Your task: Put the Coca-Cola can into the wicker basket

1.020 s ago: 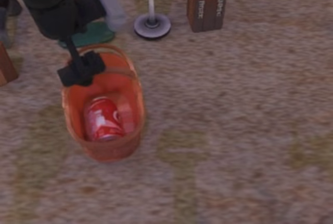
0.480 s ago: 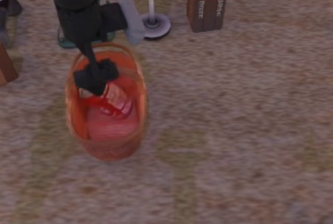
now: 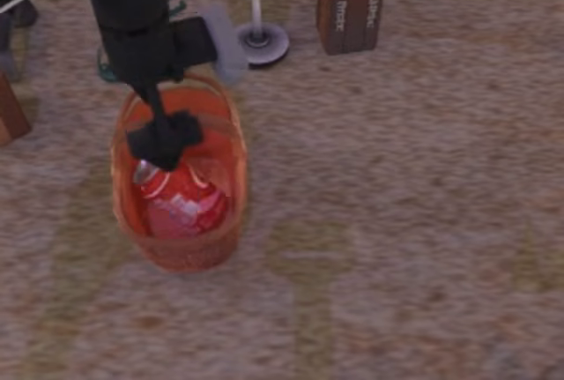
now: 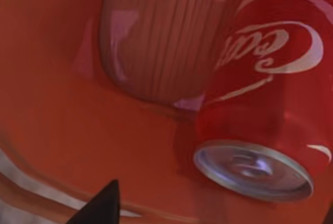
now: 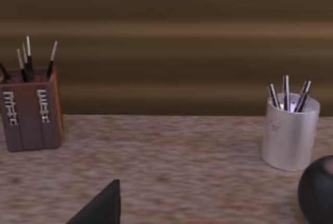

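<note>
Can position: the Coca-Cola can is seen lying tilted inside the wicker basket, toward the basket's 6 o'clock half in the top view.
Can axis: the long axis is judged to run from about 10 o'clock to 4 o'clock in the top view, with the silver top at the 10 o'clock end, just beside the gripper.
Left gripper: the left gripper is placed over the basket interior, at the can's silver end; the can lies toward 5 o'clock from it.
Left gripper state: the fingers are parted, and contact with the can cannot be confirmed. In the left wrist view two dark fingertips are shown, apart from the can.
Nearer arm: the left arm is nearer by far. The right arm is absent from the top view; a dark fingertip alone is shown in its wrist view.
Task status: the can is judged to be already within the basket; a clear upward withdrawal past the hoop handle is what remains.
Can material: smooth glossy red metal with white script and a recessed silver top.
Basket material: orange-red woven wicker, oval, with a ribbed floor and an arched handle.
Surroundings: a brown utensil box at 1 o'clock and a white glass at 12 o'clock of the basket, well apart.
</note>
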You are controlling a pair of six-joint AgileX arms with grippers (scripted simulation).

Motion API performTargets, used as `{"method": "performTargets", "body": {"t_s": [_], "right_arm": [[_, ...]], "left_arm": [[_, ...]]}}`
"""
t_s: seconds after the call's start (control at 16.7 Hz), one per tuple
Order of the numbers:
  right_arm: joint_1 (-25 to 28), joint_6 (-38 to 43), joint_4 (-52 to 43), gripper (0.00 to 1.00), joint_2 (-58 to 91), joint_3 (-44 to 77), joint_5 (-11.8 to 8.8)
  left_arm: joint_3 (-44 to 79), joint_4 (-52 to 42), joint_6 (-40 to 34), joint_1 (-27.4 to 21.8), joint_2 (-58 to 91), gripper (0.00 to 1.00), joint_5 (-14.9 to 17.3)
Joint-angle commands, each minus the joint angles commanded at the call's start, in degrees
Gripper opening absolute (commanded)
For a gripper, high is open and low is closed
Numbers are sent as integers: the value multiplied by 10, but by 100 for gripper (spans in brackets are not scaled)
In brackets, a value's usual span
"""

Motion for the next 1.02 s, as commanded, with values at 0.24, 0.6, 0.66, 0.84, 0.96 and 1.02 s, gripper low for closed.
{"method": "performTargets", "body": {"t_s": [0.24, 0.6, 0.66, 0.84, 0.96, 1.02], "right_arm": [[0, 0, 0, 100, 0, 0, 0], [0, 0, 0, 100, 0, 0, 0], [0, 0, 0, 100, 0, 0, 0], [0, 0, 0, 100, 0, 0, 0], [0, 0, 0, 100, 0, 0, 0], [0, 0, 0, 100, 0, 0, 0]], "left_arm": [[-14, 12, 0, 0, -1, 100, 0], [-14, 12, 0, 0, -1, 62, 0], [-14, 12, 0, 0, -1, 55, 0], [-14, 12, 0, 0, -1, 32, 0], [-14, 12, 0, 0, -1, 17, 0], [-14, 12, 0, 0, -1, 10, 0]]}}
